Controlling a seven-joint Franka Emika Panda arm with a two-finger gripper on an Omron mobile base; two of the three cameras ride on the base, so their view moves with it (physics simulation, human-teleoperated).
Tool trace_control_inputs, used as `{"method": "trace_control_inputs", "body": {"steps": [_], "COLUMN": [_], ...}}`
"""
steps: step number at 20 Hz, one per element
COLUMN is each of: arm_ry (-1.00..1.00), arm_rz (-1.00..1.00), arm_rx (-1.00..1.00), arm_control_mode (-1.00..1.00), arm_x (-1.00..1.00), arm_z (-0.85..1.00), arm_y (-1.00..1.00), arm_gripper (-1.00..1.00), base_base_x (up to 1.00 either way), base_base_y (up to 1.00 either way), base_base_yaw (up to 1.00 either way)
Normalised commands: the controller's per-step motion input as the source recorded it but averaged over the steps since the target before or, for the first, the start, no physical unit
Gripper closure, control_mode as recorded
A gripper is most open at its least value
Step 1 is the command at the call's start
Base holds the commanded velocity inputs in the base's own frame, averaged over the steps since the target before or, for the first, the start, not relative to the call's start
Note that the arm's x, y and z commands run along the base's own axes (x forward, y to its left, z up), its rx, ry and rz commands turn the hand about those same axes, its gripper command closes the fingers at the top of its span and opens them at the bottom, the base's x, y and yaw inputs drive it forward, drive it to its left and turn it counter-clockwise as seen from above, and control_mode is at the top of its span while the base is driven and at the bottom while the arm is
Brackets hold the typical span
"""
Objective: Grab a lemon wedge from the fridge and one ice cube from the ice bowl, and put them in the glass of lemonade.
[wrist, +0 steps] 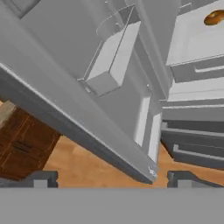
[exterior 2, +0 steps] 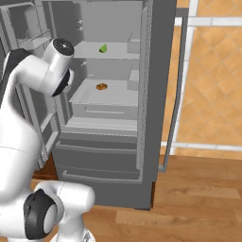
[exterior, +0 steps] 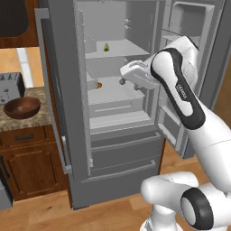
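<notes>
While fridge point(exterior: 113, 149) stands with both doors swung wide, gripper point(wrist: 109, 177) sits nearest, jaws spread wide, holding nothing, aimed down past left door's edge toward floor. Beyond hand, middle shelf carries orange lump point(exterior 2: 101, 86). Farther up and back, lemon wedge point(exterior: 106, 47) rests on upper shelf, well apart from hand. Ice bowl point(exterior: 21, 107) waits on counter to left. Risk: reach may clip shelf lip, or close on orange lump instead of wedge.

Brown wooden floor point(exterior: 40, 212), dark wooden cupboard point(exterior: 27, 162) with a speckled stone desk point(exterior: 31, 118) on top, grey toaster point(exterior: 11, 86) at the back, orange tiled wall point(exterior 2: 212, 71) with white strips
</notes>
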Motion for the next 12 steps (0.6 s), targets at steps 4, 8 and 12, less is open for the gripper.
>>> {"method": "trace_control_inputs", "body": {"steps": [4, 8, 12], "arm_ry": [-0.30, -0.28, -0.04], "arm_rz": [-0.16, -0.17, -0.13], "arm_rx": [-0.45, -0.43, -0.14], "arm_control_mode": [-1.00, -1.00, -1.00], "arm_x": [-0.12, -0.22, -0.53], "arm_z": [0.25, 0.30, 0.18], "arm_y": [-0.36, -0.32, -0.54], "arm_gripper": [-1.00, -1.00, -1.00], "base_base_x": [0.00, 0.00, 0.00], "base_base_y": [0.00, 0.00, 0.00], "base_base_yaw": [0.00, 0.00, 0.00]}}
